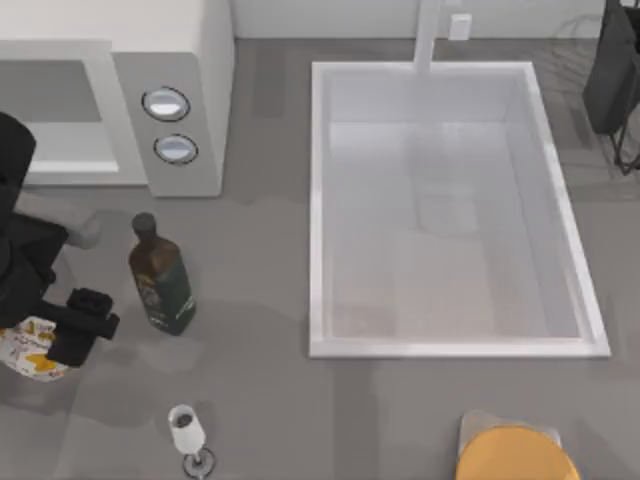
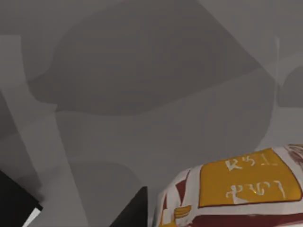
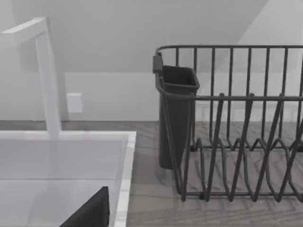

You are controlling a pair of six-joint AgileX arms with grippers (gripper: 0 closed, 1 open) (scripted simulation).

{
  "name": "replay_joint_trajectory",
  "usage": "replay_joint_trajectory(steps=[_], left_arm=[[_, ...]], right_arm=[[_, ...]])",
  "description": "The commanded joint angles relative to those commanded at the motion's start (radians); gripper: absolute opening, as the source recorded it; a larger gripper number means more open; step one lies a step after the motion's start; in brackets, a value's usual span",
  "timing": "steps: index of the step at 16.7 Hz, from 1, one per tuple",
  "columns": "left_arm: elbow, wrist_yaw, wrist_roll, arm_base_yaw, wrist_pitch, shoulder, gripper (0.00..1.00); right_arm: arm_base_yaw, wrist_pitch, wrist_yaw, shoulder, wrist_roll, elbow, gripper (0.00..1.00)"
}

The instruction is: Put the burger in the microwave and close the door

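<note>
Nearest to us, at the table's near edge, a wine glass (image 1: 187, 432) stands left of centre, and an orange disc (image 1: 515, 455) on a grey board (image 1: 478, 423) lies far to the right of it.

A little farther in, at the left edge, our left gripper (image 1: 60, 335) is at the burger (image 1: 30, 350), the white lump with orange-yellow patches, seen against the grey table (image 1: 260, 400). In the left wrist view the burger (image 2: 236, 189) sits just beside one dark finger (image 2: 132, 210), but we cannot tell whether the fingers are clamped on it or standing free. Just right of the gripper, a dark bottle (image 1: 160, 280) stands upright, near the burger but not touching it.

Farther back on the left is the microwave (image 1: 190, 60), its grey side panel carrying two round knobs (image 1: 166, 103). Its open front shows a white frame and the grey inside; we cannot tell from above how far the door stands open. The burger is well outside it, in front, at our left gripper.

The white sink (image 1: 320, 200) takes up the middle and right of the table, with the faucet (image 1: 430, 35) at its far rim.

Our right arm is out of the top view, back from the sink and dish rack (image 3: 236, 123) and facing them; we cannot tell the state of its gripper (image 1: 612, 70).
</note>
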Motion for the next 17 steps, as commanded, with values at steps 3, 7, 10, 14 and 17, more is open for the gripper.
replay_joint_trajectory(steps=[3,7,10,14,17], left_arm=[[-0.006,0.032,-0.046,0.112,0.298,0.101,0.0],[-0.034,0.101,-0.102,0.222,0.801,0.252,0.0],[-0.073,0.159,-0.127,0.282,1.142,0.347,0.0],[-0.135,0.225,-0.128,0.324,1.468,0.453,0.0],[-0.179,0.252,-0.115,0.331,1.611,0.487,0.0]], right_arm=[[0.0,0.0,0.0,0.0,0.0,0.0,1.0],[0.0,0.0,0.0,0.0,0.0,0.0,1.0],[0.0,0.0,0.0,0.0,0.0,0.0,1.0],[0.0,0.0,0.0,0.0,0.0,0.0,1.0],[0.0,0.0,0.0,0.0,0.0,0.0,1.0]])
